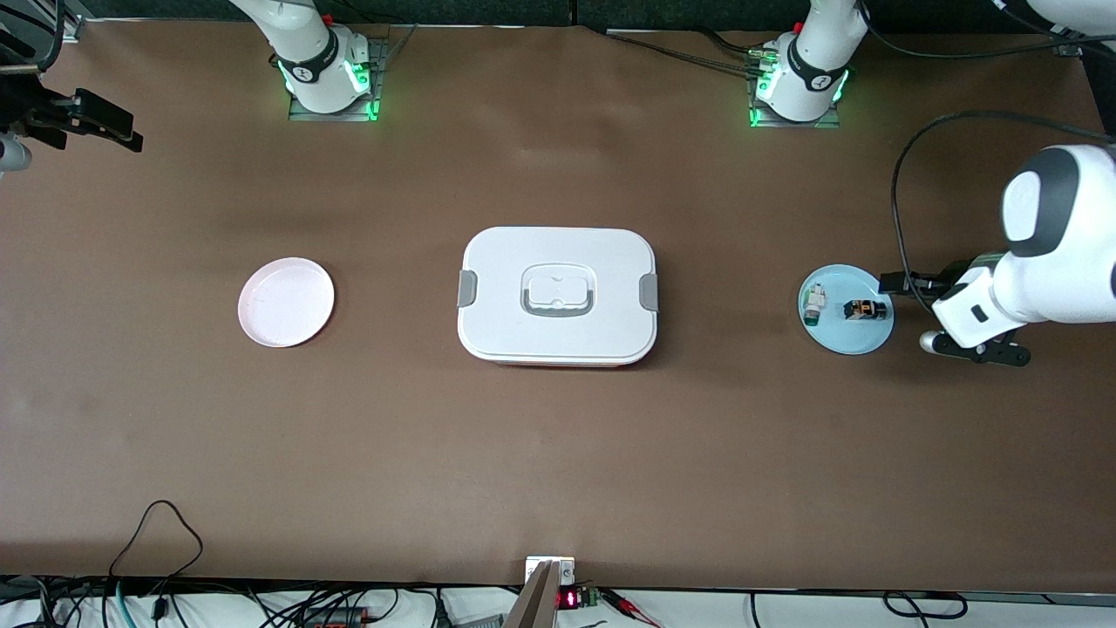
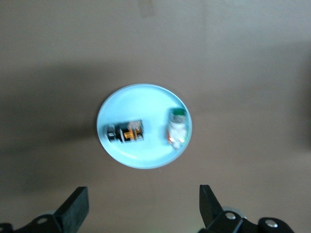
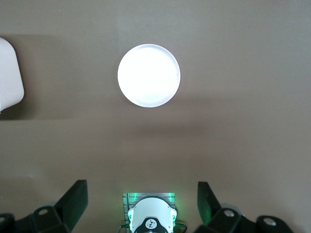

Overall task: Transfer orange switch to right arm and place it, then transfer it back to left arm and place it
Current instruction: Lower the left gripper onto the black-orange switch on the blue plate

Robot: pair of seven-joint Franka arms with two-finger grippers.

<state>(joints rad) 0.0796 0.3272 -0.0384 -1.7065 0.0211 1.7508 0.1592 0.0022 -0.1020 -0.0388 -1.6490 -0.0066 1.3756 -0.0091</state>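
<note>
The orange switch [image 1: 866, 310] [image 2: 126, 132], a tiny black block with orange markings, lies on a light blue plate [image 1: 850, 344] [image 2: 141, 99] toward the left arm's end of the table. My left gripper [image 1: 981, 351] [image 2: 143, 194] hangs open and empty over bare table just beside that plate. The white box [image 1: 523, 262] [image 3: 9, 73] sits shut mid-table, between the two plates. My right gripper [image 1: 131, 131] [image 3: 142, 188] waits open and empty high over the right arm's end of the table.
A small white-and-green part [image 1: 815, 303] [image 2: 178, 127] shares the blue plate with the switch. An empty pale pink plate [image 1: 286, 302] [image 3: 148, 75] lies toward the right arm's end. Cables trail along the table edge nearest the front camera [image 1: 157, 532].
</note>
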